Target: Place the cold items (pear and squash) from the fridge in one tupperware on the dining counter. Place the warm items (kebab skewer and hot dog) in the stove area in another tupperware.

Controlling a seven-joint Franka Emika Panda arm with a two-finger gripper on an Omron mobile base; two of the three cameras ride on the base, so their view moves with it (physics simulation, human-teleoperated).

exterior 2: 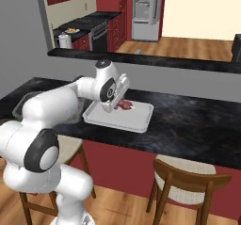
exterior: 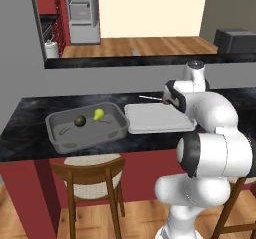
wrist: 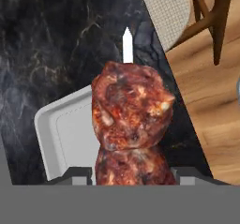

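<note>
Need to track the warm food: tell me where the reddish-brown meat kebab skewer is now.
The reddish-brown meat kebab skewer is held in the gripper above the shallow pale grey-white tray on the black marbled dining counter.

- No writing, label, brand, number or sign can be read anywhere right now.
- Looking over the fridge [exterior: 82, 10] at the back of the kitchen: plain grey panels, and anything printed on them is too small to make out.
</note>
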